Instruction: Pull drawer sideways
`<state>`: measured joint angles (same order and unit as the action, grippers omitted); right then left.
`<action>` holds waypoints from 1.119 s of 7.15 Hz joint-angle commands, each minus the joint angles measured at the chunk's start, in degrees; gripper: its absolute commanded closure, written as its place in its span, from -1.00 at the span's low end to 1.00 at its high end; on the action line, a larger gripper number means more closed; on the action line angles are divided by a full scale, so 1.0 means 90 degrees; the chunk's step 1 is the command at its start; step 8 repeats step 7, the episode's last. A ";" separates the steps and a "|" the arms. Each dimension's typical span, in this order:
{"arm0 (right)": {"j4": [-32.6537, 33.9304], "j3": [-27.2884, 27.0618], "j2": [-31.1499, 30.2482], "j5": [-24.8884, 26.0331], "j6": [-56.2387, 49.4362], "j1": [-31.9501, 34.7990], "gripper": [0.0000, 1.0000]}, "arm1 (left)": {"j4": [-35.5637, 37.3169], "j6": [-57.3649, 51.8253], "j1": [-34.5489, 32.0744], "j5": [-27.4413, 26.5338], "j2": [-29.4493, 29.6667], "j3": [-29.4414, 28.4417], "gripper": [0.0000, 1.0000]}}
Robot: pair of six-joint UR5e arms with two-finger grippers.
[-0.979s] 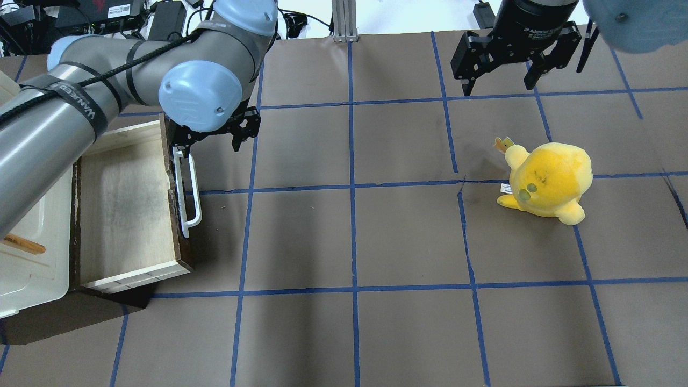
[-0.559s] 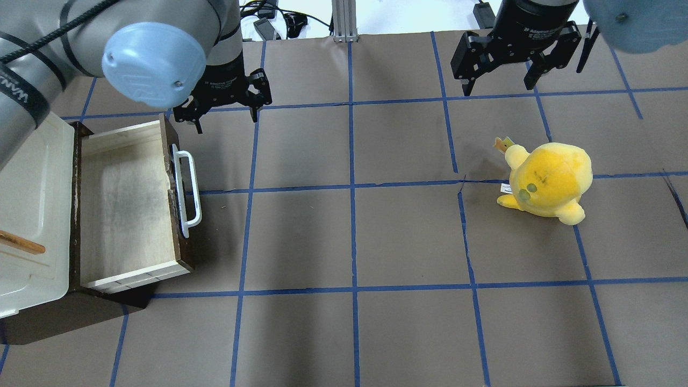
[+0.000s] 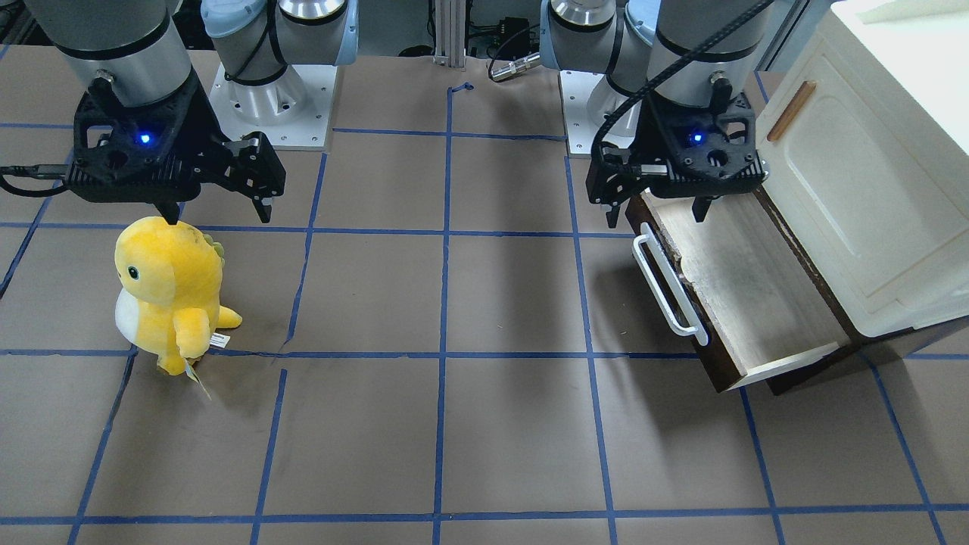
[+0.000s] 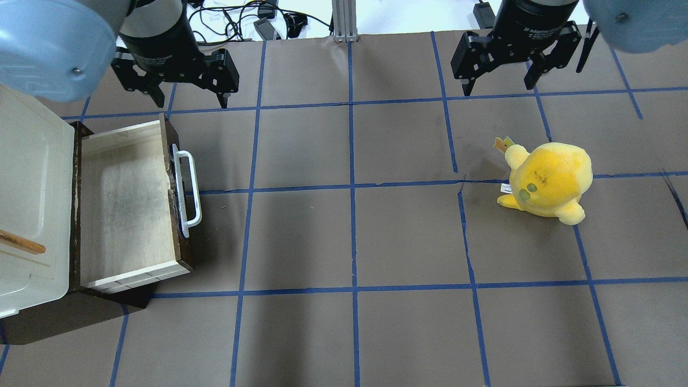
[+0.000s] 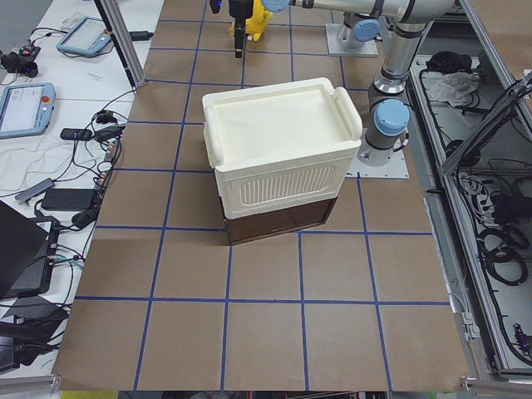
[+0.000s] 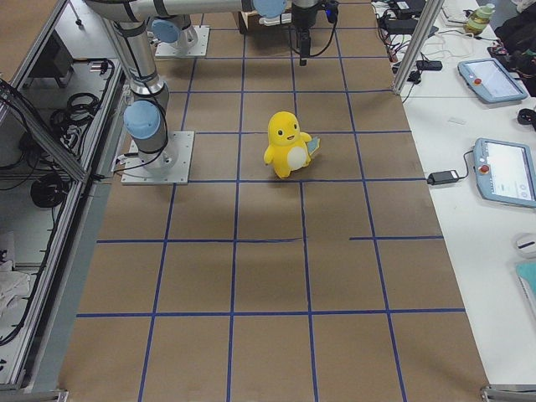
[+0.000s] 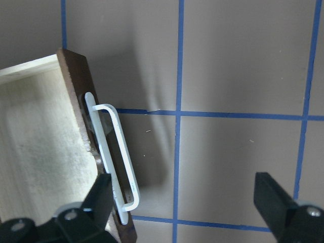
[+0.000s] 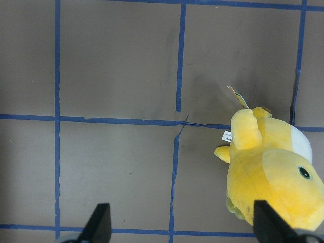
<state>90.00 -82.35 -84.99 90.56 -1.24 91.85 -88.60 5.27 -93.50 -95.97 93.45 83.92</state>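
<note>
The drawer point(image 4: 126, 204) stands pulled out of the cabinet at the table's left, its pale tray bare. Its dark front panel carries the white bar handle point(image 4: 188, 193). The drawer point(image 3: 746, 295) and handle point(image 3: 670, 284) also show in the front-facing view, and the handle point(image 7: 114, 157) in the left wrist view. My left gripper point(image 4: 191, 101) is open and empty, raised above the table behind the drawer's far corner; it also shows in the front-facing view point(image 3: 657, 219). My right gripper point(image 4: 499, 88) is open and empty at the back right, behind the plush.
The cream cabinet point(image 4: 27, 188) with a small wooden handle sits over the drawer's dark base. A yellow plush toy point(image 4: 545, 180) stands on the table's right half, also in the right wrist view point(image 8: 273, 172). The brown table cover has blue tape grid lines.
My left gripper has drawn away from the far end of the drawer handle, up and toward the back of the table. The drawer has stayed open in place. The right arm has not moved.
</note>
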 commanded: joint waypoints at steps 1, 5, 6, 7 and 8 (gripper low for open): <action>0.0000 0.0000 0.0000 0.0006 0.0001 0.0000 -1.00 | -0.0223 -0.0774 0.0737 0.0643 -0.0295 0.0138 -1.00; 0.0000 0.0000 0.0000 -0.0004 0.0001 0.0000 -1.00 | -0.0175 -0.0995 0.0760 0.0566 -0.0774 0.0754 -1.00; 0.0000 0.0000 0.0000 -0.0004 0.0001 0.0000 -1.00 | -0.0165 -0.0986 0.0750 0.0576 -0.0755 0.0764 -1.00; 0.0000 0.0000 0.0000 -0.0004 0.0001 0.0000 -1.00 | -0.0165 -0.0986 0.0741 0.0576 -0.0765 0.0764 -1.00; 0.0000 0.0000 0.0000 -0.0004 0.0001 0.0000 -1.00 | -0.0165 -0.0986 0.0741 0.0576 -0.0765 0.0764 -1.00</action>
